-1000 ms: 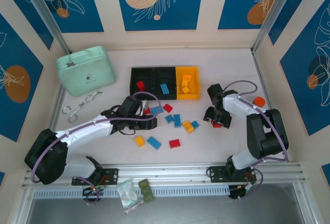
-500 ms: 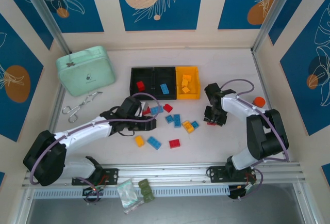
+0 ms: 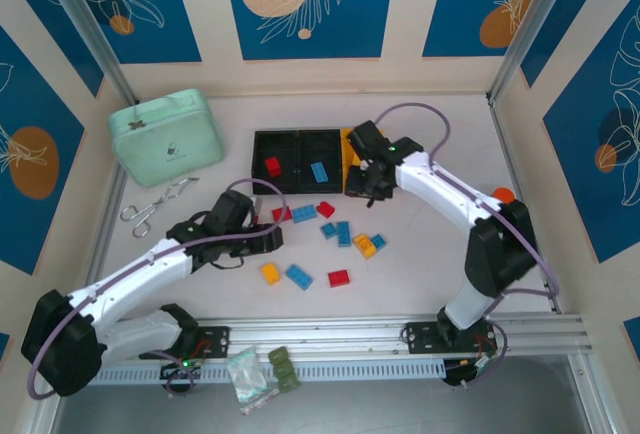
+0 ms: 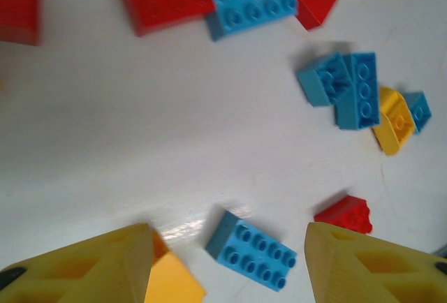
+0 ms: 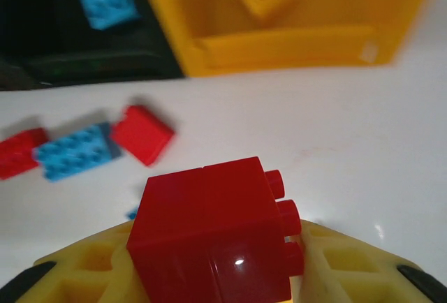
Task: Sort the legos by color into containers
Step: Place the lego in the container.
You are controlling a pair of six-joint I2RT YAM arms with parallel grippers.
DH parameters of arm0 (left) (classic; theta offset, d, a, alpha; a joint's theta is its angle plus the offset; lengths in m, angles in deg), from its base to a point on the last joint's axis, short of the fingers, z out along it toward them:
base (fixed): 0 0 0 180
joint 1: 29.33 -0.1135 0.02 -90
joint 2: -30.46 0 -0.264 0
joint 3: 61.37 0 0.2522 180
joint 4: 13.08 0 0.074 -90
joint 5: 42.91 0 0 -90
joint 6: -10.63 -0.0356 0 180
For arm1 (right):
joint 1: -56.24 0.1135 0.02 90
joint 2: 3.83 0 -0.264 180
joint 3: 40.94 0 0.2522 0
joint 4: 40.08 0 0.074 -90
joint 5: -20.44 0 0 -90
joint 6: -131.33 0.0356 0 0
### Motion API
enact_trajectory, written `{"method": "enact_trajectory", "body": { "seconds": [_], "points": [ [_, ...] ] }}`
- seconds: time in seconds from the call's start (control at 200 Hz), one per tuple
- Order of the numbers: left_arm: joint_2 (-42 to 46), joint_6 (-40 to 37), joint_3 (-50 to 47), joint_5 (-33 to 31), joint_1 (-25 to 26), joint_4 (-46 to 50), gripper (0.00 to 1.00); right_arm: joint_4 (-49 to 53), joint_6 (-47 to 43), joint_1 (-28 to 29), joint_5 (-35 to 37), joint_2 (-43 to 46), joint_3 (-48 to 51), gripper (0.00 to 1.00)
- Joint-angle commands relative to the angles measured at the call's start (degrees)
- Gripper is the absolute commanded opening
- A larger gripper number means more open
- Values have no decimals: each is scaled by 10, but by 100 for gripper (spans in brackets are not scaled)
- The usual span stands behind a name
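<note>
Right gripper [image 3: 371, 182] swung in from table's right side, now at front edge of yellow bin [image 3: 365, 133]; left gripper [image 3: 268, 239] drew back leftward. Containers [image 3: 300, 135]: three joined rectangular bins, smooth plastic, two black, one yellow. Left claw spread, empty, above loose legos [image 3: 336, 233] scattered mid-table [image 3: 430, 284]. Right claw pinching glossy red studded brick [image 5: 209, 237].

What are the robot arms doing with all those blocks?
They are sorting Lego bricks by color into three bins. The right pincer grips a red brick near the yellow bin. The left pincer hangs open above loose bricks on the table. A few bricks already lie in the bins.
</note>
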Motion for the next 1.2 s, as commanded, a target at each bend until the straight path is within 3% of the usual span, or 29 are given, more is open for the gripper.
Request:
{"method": "enact_trajectory", "body": {
  "seconds": [0.0,0.275,0.705,1.196],
  "points": [
    [30,5,-10,-20,-36,66,59,15,-16,30,-21,-58,-80,31],
    [70,-20,0,1,-126,99,59,40,-35,69,-59,-227,-306,31],
    [102,-12,-28,17,-144,106,59,126,-30,88,-125,-470,-643,32],
    [102,-6,-47,28,-147,89,59,124,-23,93,-147,-524,-683,37]
  ]
}}
